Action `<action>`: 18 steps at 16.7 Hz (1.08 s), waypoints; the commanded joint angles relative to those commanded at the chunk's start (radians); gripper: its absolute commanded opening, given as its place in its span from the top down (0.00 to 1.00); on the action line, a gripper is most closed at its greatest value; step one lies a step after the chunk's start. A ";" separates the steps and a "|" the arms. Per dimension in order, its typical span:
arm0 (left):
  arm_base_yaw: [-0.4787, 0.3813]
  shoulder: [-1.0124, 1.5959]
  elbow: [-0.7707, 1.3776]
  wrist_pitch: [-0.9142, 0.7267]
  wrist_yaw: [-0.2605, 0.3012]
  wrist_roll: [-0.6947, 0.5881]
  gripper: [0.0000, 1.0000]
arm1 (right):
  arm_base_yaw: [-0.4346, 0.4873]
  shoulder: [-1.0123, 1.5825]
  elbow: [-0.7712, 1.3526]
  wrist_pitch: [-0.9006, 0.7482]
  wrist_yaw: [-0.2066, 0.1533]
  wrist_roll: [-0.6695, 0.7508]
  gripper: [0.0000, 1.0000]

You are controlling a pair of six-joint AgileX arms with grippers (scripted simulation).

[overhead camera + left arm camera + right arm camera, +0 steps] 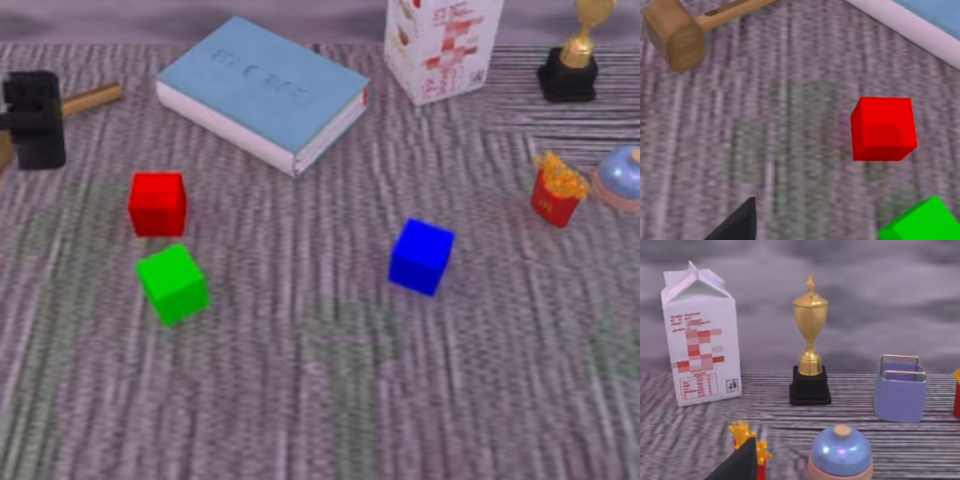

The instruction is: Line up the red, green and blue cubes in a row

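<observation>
A: Where do the cubes sit on the counter [320, 400]?

B: The red cube [158, 203] is on the left side, and the green cube [173, 283] lies just in front of it, nearly touching and turned a little. The blue cube [421, 256] stands well apart from them, right of centre. The three make no row.

A: Are the grippers on any of them?

B: No. Only the left gripper shows in the top view, at the left edge. The left wrist view looks down on the red cube [883, 129] with a corner of the green cube [922, 222] beside it, and only one dark fingertip of the left gripper [737, 225] pokes in at the edge, clear of both. I cannot tell whether that gripper is spread or pressed together.

A: And the right one?

B: Same again: a single dark tip of the right gripper [740, 462] shows, just beside the fries carton [747, 442]. Spread or closed, I cannot tell. It holds nothing that I can see.

A: What else is about?

B: A pale blue book [262, 90] lies behind the cubes, a mallet [35, 115] at far left, a milk carton [440, 45] and a gold trophy [575, 55] at the back, a bell [625, 178] beside the fries [558, 190] on the right. The right wrist view also shows a small blue basket [900, 390] near the trophy [810, 360].
</observation>
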 joint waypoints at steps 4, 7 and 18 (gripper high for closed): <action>-0.038 0.483 0.391 -0.256 -0.003 -0.033 0.00 | 0.000 0.000 0.000 0.000 0.000 0.000 0.00; -0.063 0.785 0.653 -0.420 -0.004 -0.058 0.00 | 0.000 0.000 0.000 0.000 0.000 0.000 0.00; -0.105 1.237 1.113 -0.670 0.005 -0.102 0.00 | 0.000 0.000 0.000 0.000 0.000 0.000 0.00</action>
